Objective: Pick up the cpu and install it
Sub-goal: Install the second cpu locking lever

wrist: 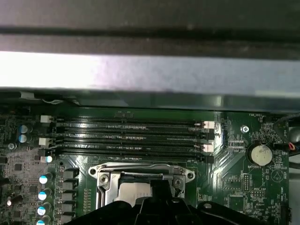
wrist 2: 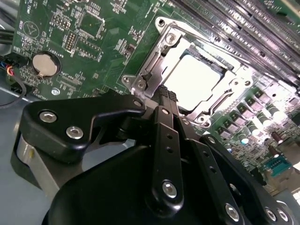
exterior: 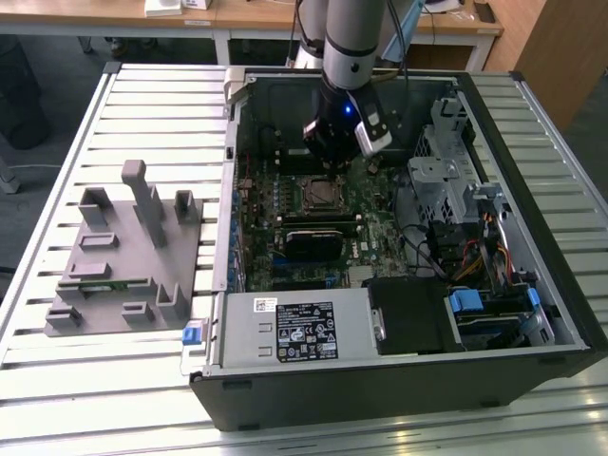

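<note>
Already seated, the cpu (wrist 2: pixel 196 80) lies flat within its socket frame (wrist 2: pixel 161 61) on the motherboard (exterior: pixel 313 223), while the gripper (wrist 2: pixel 168 96), fingers apparently together and empty, hovers just above; installation looks largely complete.

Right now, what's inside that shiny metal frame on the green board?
Inside the metal socket frame lies the cpu, a flat pale silver square, seen in both wrist views. The gripper hangs at the frame's edge and covers one part of it, so that part stays hidden.

cpu (wrist 2: pixel 194 80) in socket (wrist 2: pixel 161 56), on motherboard (wrist 2: pixel 93 42)
</note>
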You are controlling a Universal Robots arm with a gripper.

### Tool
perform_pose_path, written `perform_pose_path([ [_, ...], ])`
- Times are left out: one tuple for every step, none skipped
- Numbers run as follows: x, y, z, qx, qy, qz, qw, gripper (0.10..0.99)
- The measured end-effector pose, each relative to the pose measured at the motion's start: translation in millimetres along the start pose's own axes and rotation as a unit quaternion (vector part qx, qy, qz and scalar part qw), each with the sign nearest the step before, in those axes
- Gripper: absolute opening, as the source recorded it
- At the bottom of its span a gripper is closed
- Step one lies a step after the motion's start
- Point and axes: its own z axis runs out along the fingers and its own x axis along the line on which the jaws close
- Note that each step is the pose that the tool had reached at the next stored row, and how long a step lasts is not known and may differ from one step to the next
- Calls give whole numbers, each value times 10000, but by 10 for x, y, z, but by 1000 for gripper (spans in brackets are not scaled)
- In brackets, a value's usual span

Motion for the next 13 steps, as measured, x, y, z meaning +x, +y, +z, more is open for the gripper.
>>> perform_pose_path([
  [0, -5, 0, 0, 0, 0, 10000, 106],
  [0, -5, -1, 0, 0, 0, 10000, 106],
  [1, -5, -11, 1, 1, 1, 10000, 106],
  [0, -3, -27, -1, 0, 0, 10000, 106],
  [1, -2, -51, 1, 0, 0, 10000, 106],
  [0, 0, -83, 0, 0, 0, 10000, 106],
  [1, 3, -121, 0, 0, 0, 10000, 106],
  [1, 5, -160, 0, 0, 0, 10000, 106],
  [2, 8, -200, 0, 0, 1, 10000, 106],
  [2, 10, -239, 0, 0, 0, 10000, 106],
  [2, 13, -280, 0, 0, 0, 10000, 106],
  [2, 16, -323, 0, 0, 0, 10000, 106],
  [2, 18, -355, 0, 0, 0, 10000, 106],
])
